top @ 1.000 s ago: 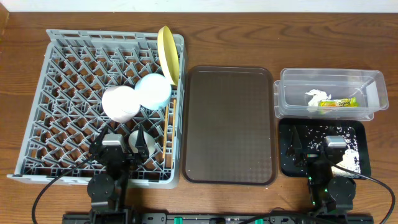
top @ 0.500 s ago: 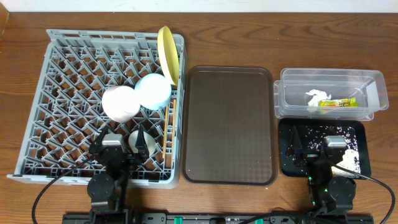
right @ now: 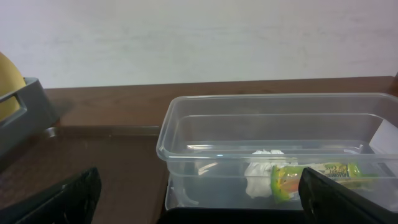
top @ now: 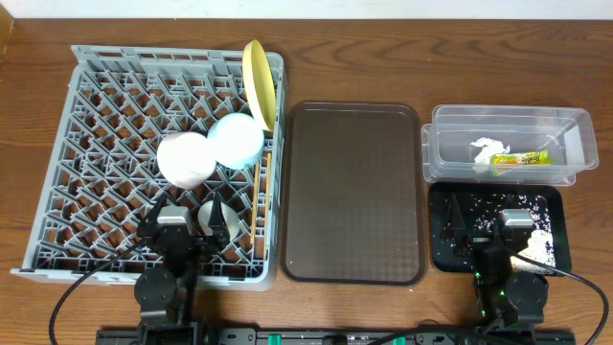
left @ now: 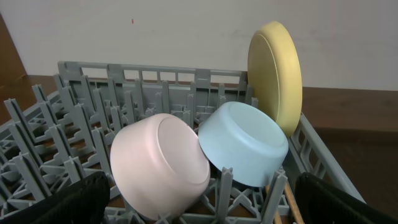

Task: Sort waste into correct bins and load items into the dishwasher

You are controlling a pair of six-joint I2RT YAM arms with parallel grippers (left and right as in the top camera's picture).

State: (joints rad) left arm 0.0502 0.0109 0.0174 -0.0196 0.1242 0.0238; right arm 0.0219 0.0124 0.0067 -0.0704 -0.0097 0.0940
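1. On the table's left, the grey dish rack (top: 115, 125) holds every dish, so loading looks finished.
2. Mid-table, the brown serving tray (top: 352, 192) lies bare.
3. The clear tub (top: 578, 125) sits behind the black tray (top: 558, 203) to keep the waste types apart.
4. The yellow plate (top: 257, 77) stands on edge between pegs. The pink bowl (top: 184, 159) and blue bowl (top: 237, 140) lean tipped and touching, probably to drain.
5. The left gripper (top: 187, 225) and right gripper (right: 199, 205) hang low, jaws spread wide and holding nothing, seemingly parked.
6. The white cup (top: 213, 218) sits under the left gripper. The chopsticks (top: 267, 192) lie along the rack's right wall.
7. The napkin (top: 486, 149) and snack wrapper (top: 522, 159) share the tub, and the rice scraps (top: 538, 245) dot the black tray.
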